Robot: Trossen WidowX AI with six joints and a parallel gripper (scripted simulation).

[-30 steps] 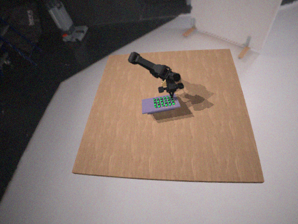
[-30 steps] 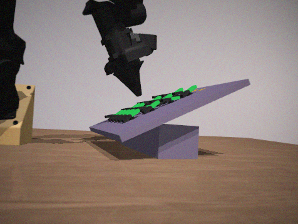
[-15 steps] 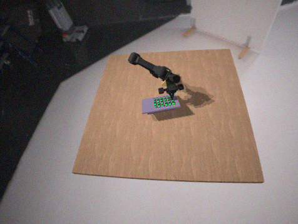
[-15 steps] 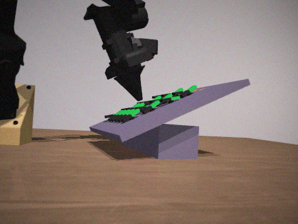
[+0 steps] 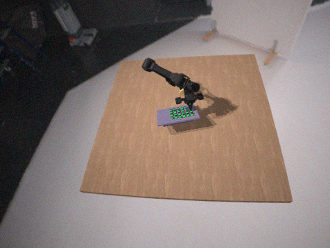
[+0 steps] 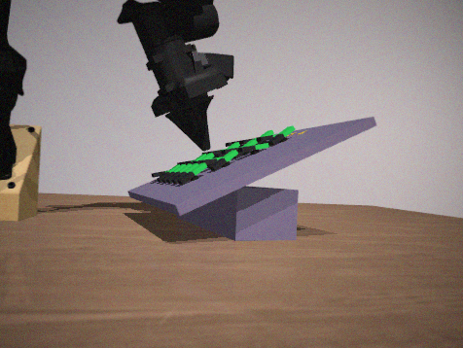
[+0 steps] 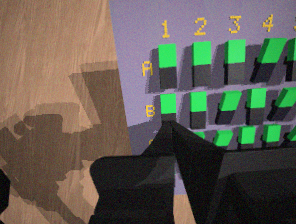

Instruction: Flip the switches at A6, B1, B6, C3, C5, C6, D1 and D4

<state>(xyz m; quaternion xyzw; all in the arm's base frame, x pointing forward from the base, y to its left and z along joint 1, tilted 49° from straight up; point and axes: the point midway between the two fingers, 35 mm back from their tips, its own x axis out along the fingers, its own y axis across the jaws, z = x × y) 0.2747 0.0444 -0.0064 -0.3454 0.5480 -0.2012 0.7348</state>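
The tilted purple panel point(image 5: 163, 118) point(image 6: 336, 127) point(image 7: 131, 30) carries rows of switches, each with a green far half and a dark near half. My gripper point(image 5: 190, 109) point(image 6: 206, 149) point(image 7: 168, 125) is shut and empty, its tips pointing down just above the panel. In the wrist view the tips overlap the dark near end of switch B1 point(image 7: 168, 103); whether they touch it I cannot tell. Switch A1 point(image 7: 167, 55) shows beyond. Switches A4 point(image 7: 272, 51) and B3 point(image 7: 230, 100) look slanted unlike their neighbours A3 and B2. The fingers hide much of rows C and D; column 6 is outside the wrist view.
The panel rests on a purple wedge block point(image 6: 267, 219) on the wooden table top point(image 5: 173, 166). Neighbouring switch B2 point(image 7: 198, 102) stands close to the tips. The arm's shadow falls on the wood beside the panel. A tan block point(image 6: 26, 170) stands by the arm at the left of the exterior view.
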